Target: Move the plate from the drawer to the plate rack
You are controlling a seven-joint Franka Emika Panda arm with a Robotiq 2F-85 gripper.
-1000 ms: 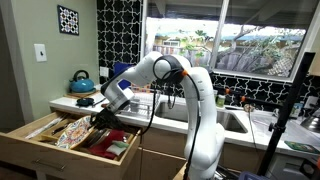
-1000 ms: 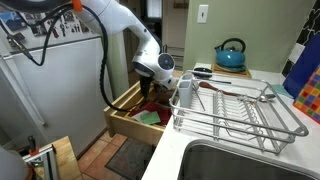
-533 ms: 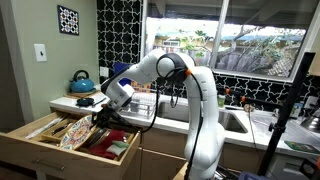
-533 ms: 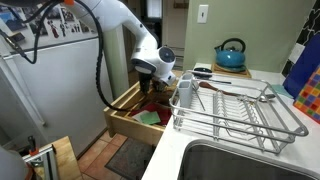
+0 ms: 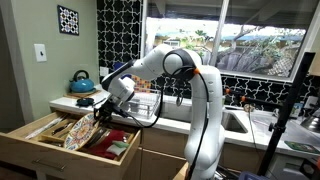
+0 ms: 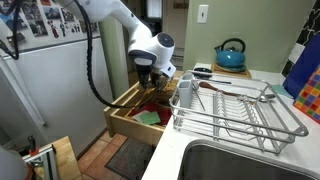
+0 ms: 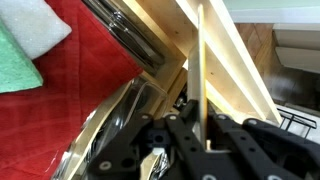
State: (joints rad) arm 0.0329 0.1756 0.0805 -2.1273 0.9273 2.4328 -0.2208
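My gripper [image 5: 101,114] is over the open light-wood drawer [image 5: 40,150], shut on the rim of the patterned plate [image 5: 78,133], which stands tilted on edge with its lower side in the drawer. In the wrist view the plate's rim [image 7: 203,60] shows as a thin pale line running up from between the black fingers of my gripper [image 7: 200,125]. In an exterior view my gripper [image 6: 148,80] hangs above the drawer [image 6: 125,112], left of the silver wire plate rack [image 6: 235,115] on the counter. The rack holds a few utensils.
A red cloth [image 7: 80,95], a green sponge [image 7: 15,65] and a white sponge [image 7: 30,20] lie in the drawer beside the plate. A teal kettle [image 6: 231,55] stands behind the rack. A sink [image 6: 240,160] is in front of it, a fridge [image 6: 50,90] past the drawer.
My gripper has lifted and swung a little with the plate in it, the plate staying tilted on edge in the drawer.
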